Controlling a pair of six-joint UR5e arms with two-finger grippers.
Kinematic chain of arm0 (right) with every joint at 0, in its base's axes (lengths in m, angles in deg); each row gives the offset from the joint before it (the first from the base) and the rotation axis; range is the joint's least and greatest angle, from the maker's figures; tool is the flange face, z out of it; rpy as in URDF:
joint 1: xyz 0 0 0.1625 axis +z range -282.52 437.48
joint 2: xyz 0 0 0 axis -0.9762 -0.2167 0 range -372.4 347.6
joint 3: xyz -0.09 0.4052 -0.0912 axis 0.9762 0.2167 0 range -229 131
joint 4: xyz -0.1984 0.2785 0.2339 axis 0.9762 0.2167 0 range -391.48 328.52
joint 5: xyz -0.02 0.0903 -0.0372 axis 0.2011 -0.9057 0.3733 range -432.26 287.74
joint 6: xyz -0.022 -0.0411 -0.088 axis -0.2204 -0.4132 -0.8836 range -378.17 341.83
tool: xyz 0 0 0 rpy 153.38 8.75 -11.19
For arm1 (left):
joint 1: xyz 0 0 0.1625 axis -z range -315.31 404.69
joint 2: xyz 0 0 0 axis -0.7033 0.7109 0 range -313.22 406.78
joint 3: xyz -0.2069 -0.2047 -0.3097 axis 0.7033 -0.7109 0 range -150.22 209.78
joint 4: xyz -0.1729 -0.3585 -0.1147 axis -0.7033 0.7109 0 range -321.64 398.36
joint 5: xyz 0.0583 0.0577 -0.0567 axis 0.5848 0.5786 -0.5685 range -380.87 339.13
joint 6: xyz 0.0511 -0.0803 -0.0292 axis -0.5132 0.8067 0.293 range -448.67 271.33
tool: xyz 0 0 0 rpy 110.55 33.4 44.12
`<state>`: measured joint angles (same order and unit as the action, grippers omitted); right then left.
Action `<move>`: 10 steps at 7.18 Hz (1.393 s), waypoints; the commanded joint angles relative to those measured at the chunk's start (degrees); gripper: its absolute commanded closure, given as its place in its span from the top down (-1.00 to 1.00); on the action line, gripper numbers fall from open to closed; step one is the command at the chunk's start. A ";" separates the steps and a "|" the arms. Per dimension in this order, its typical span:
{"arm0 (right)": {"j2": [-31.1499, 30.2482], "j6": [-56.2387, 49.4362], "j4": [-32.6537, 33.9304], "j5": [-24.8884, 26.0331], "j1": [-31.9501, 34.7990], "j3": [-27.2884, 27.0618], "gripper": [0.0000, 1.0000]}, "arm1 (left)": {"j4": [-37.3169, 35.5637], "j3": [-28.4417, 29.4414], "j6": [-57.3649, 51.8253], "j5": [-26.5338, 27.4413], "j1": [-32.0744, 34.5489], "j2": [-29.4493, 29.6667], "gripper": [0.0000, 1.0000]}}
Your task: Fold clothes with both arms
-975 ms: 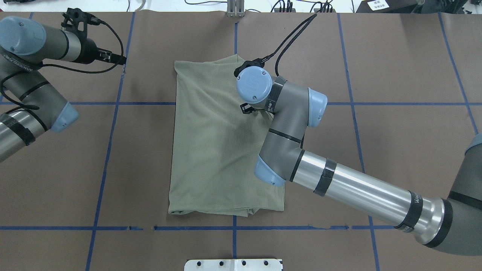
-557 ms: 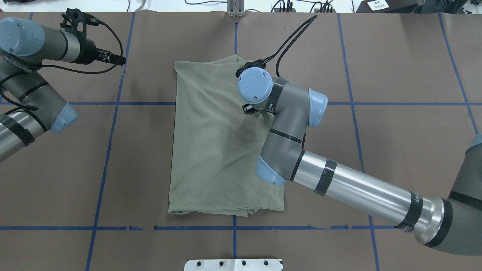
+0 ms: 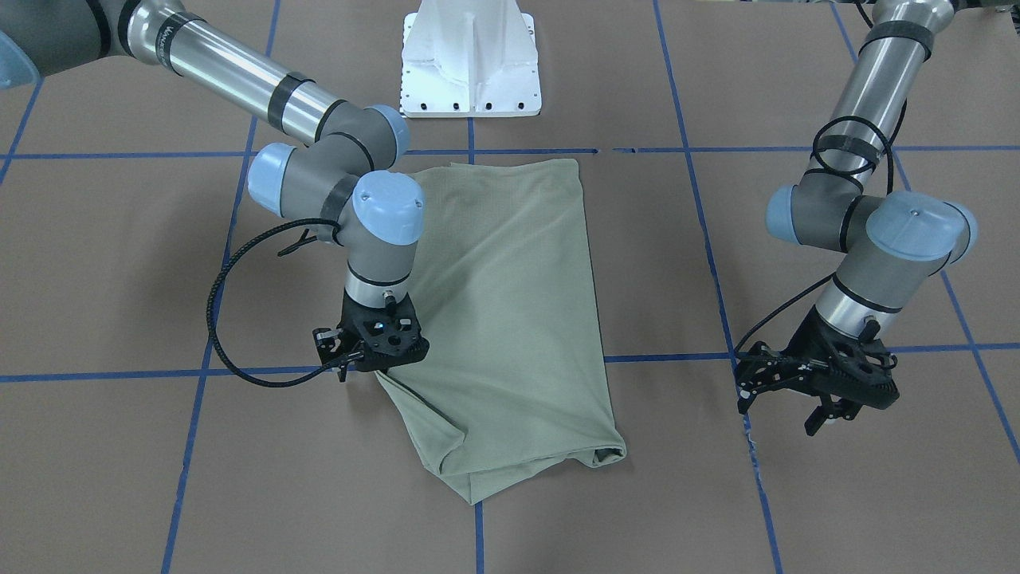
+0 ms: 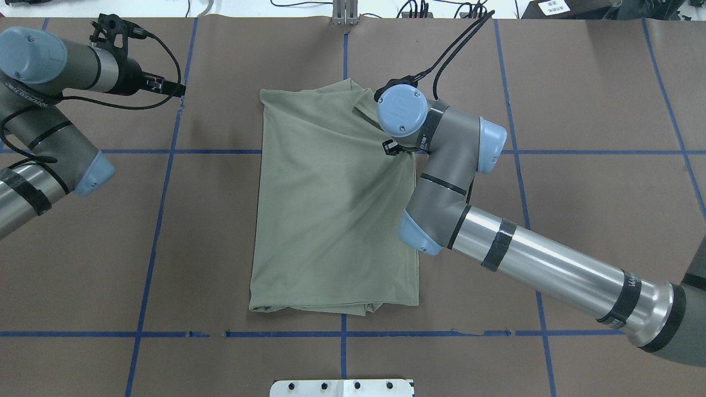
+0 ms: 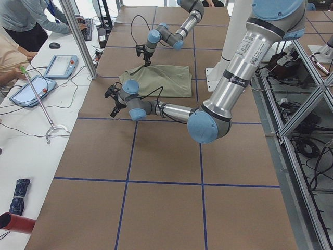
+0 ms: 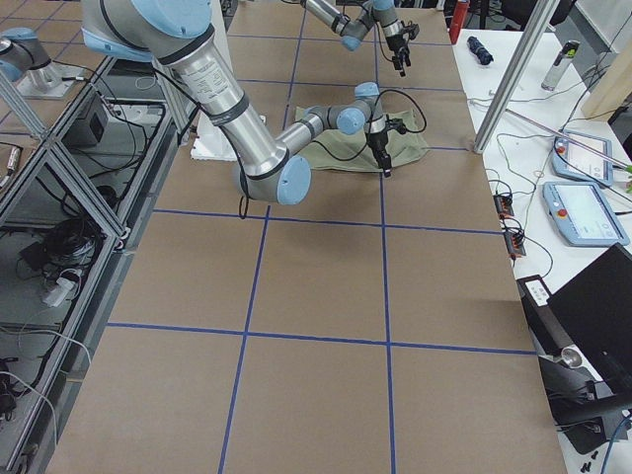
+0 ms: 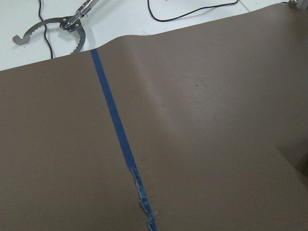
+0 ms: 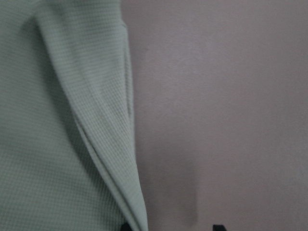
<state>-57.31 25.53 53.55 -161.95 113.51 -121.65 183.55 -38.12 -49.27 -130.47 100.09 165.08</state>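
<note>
Brown paper covers the table (image 4: pixel 579 82), and that much is unchanged. The sage shirt (image 4: pixel 325 209) lies at the table's middle, already folded into a long rectangle, but it has been disturbed. Its far edge has crept toward my right side, and a slanted crease now stands at the far right corner, where the cloth lay flat a moment ago.

My right arm (image 4: pixel 540 264) did that: its wrist has swung outward and away from me, from over the cloth to the shirt's right-hand edge. My left arm (image 4: pixel 33 165) has not stirred and is parked well apart over bare table.

My right gripper (image 3: pixel 362 363) sits at that edge, with wrinkles running toward it. In its wrist view two dark tips (image 8: pixel 217 226) stand apart, one at the shirt's edge, with bare table between them. I judge it released rather than clamped, though one finger may be catching the cloth. My left gripper (image 3: pixel 779 410) hangs spread wide, holding nothing.

I read this as lining up on the corner for the next fold, which has not yet begun. The drag has cost some neatness.
</note>
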 commanded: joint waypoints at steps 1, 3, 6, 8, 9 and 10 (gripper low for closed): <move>-2.28 -0.54 -0.12 -0.39 2.81 -0.03 0.30 | 0.00 -0.04 -0.02 0.00 -0.03 0.00 1.00; 0.94 0.42 -0.38 -3.81 3.70 -0.56 0.82 | 0.09 -0.04 0.07 0.00 -0.12 0.00 1.00; 5.09 5.60 -3.09 -5.23 3.53 0.31 0.98 | 0.09 -0.13 0.07 0.00 -0.12 -0.18 1.00; 9.20 5.08 -3.55 -5.14 3.53 6.08 0.98 | 0.18 -0.30 0.07 0.00 -0.21 -0.09 1.00; 11.05 5.08 -5.03 -4.79 3.53 9.34 0.98 | 0.44 -0.30 0.07 0.00 -0.12 -0.09 1.00; 12.29 5.08 -8.26 -4.01 3.44 13.63 0.97 | 0.44 -0.30 0.07 0.00 -0.12 -0.18 1.00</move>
<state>-47.06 30.62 48.35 -166.69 117.00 -113.05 183.89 -38.40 -49.21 -130.47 99.95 164.97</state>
